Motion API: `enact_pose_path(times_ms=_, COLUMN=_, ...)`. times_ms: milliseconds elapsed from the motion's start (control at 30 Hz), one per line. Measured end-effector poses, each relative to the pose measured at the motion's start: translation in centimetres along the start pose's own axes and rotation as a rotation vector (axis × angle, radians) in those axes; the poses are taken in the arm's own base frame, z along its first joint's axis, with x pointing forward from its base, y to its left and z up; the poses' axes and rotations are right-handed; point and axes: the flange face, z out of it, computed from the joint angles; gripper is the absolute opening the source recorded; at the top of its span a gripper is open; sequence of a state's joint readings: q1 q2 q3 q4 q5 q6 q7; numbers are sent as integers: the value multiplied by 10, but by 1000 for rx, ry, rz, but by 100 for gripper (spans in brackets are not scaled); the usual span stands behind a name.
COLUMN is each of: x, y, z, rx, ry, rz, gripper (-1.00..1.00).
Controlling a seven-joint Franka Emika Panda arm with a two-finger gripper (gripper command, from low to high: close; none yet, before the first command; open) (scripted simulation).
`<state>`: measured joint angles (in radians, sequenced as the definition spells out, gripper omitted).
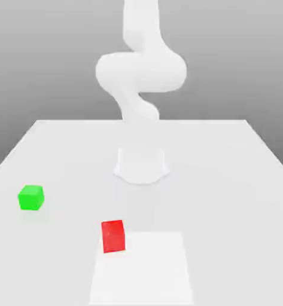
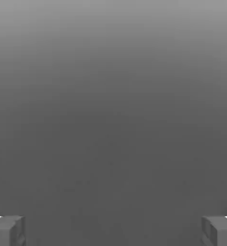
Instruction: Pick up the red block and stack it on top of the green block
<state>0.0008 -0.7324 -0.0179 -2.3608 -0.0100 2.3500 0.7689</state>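
The red block (image 1: 112, 236) rests on the white table (image 1: 227, 179) near its front, a little toward the exterior view's left of centre. The green block (image 1: 31, 198) sits on the table farther to the exterior view's left and slightly farther back, well apart from the red one. In the hand view my gripper (image 2: 113, 230) is open: its two grey fingertips (image 2: 7, 231) stand far apart, with plain grey background and no object between them. The white arm (image 1: 141, 72) rises from its base at the middle of the table.
The arm's round base (image 1: 141, 166) stands behind the blocks at the table's centre. A pale rectangular patch (image 1: 143, 269) lies at the front, touching the red block's right side. The table's edges run diagonally at both sides.
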Motion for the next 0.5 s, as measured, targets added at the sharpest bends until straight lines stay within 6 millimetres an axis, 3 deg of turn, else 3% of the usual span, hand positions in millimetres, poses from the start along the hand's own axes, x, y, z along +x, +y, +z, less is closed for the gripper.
enact_pose_path(times_ms=133, x=-16, y=38, z=99, rx=-110, ry=-103, rz=-40, gripper=0)
enact_pose_path(times_ms=267, x=-46, y=88, z=182, rx=-211, ry=-212, rz=-79, gripper=0)
enact_pose_path(times_ms=400, x=-92, y=149, z=250, rx=-308, ry=-334, rz=-117, gripper=0)
enact_pose_path(times_ms=500, x=-137, y=204, z=290, rx=-381, ry=-440, rz=-146, gripper=0)
